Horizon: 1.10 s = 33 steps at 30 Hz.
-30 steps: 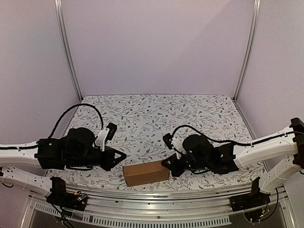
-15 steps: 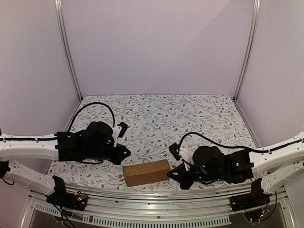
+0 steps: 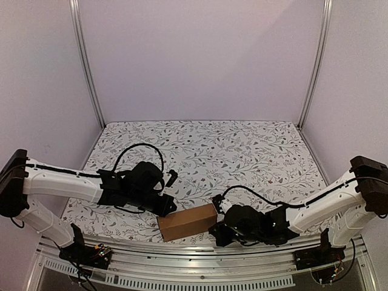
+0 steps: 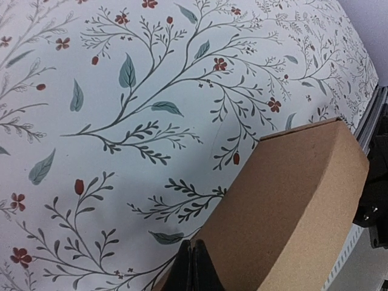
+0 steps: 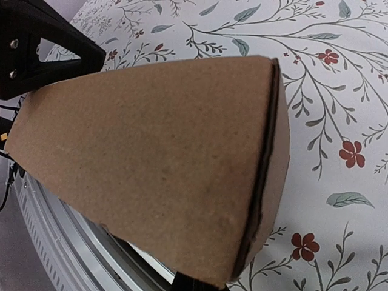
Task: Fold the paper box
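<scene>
While both arms flank it, the paper box [image 3: 187,222] lies folded up near the table's [image 3: 242,151] front edge. The left gripper [image 3: 168,210] and right gripper [image 3: 214,228] are pinched fully shut and empty, with their tips at the box's short ends. It looks light, stiff and crushable, and is probably best gripped across its long walls.

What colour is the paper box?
The paper box is plain brown, clearest in the right wrist view.

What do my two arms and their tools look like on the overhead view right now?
Both the left arm and right arm have white link shells with black joints and black wrist housings. A thin black cable loops over each wrist. The left tool and right tool are black, tapering to wedge-shaped tips. No markings are legible.
</scene>
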Each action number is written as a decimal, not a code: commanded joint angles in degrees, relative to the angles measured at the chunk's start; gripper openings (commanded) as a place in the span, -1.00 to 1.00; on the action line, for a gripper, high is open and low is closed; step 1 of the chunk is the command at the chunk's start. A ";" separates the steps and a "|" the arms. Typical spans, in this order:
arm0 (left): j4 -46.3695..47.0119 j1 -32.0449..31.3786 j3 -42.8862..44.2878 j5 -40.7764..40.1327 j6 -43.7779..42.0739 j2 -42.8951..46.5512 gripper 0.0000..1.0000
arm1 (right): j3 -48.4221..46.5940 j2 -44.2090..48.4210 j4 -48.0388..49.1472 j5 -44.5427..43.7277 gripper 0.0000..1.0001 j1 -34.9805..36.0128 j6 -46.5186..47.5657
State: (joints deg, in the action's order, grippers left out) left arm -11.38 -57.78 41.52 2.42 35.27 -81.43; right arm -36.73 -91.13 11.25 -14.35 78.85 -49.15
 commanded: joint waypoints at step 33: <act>1.85 1.31 -6.52 4.28 6.82 10.32 -1.00 | -5.65 -11.17 10.67 6.97 -1.00 -13.88 -3.67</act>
State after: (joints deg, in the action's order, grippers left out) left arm -10.11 -57.23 36.29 3.86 40.47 -71.61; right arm -45.60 -103.57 24.16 -10.68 65.21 -54.74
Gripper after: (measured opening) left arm 0.003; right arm 0.003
